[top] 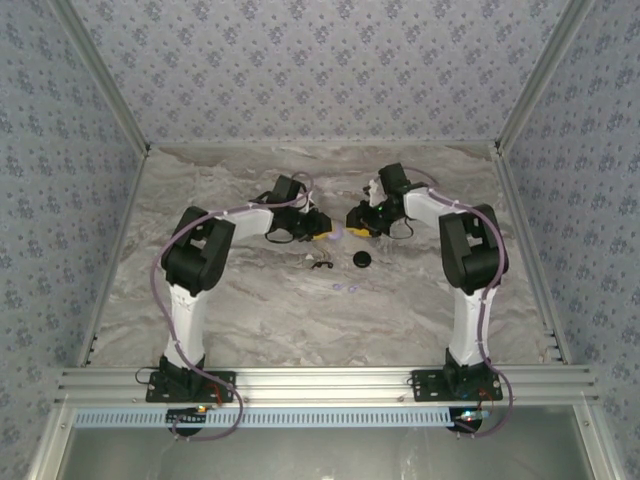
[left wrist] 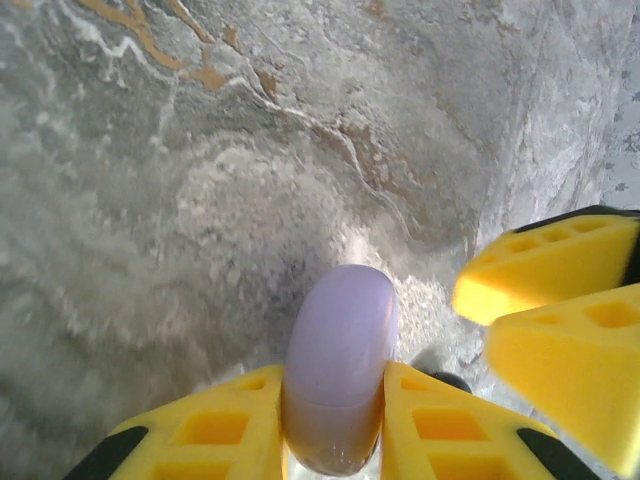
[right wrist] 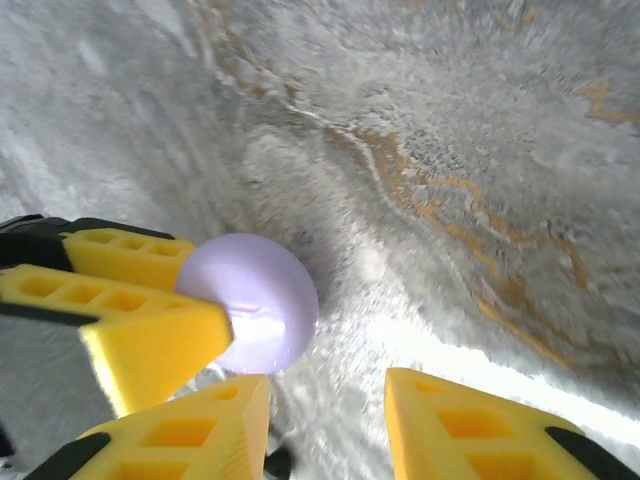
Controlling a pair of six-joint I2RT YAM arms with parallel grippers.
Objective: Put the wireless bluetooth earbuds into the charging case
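Observation:
The charging case [left wrist: 340, 350] is a smooth pale-lilac pebble with a seam round it. My left gripper [left wrist: 335, 385] is shut on it, edge-up, just above the marble table [left wrist: 150, 200]. In the right wrist view the charging case [right wrist: 262, 300] shows its round face beside my right gripper [right wrist: 328, 392], whose jaws are open with nothing between them. In the top view the left gripper [top: 318, 226] and right gripper [top: 358, 222] meet at mid-table. The wireless bluetooth earbuds lie as two tiny lilac nubs [top: 338, 288] [top: 353, 289] nearer the arm bases.
A black round disc [top: 361, 259] and a small black curved piece [top: 320, 265] lie just in front of the grippers. The right gripper's yellow fingers [left wrist: 560, 300] crowd the right side of the left wrist view. Patterned walls enclose the table.

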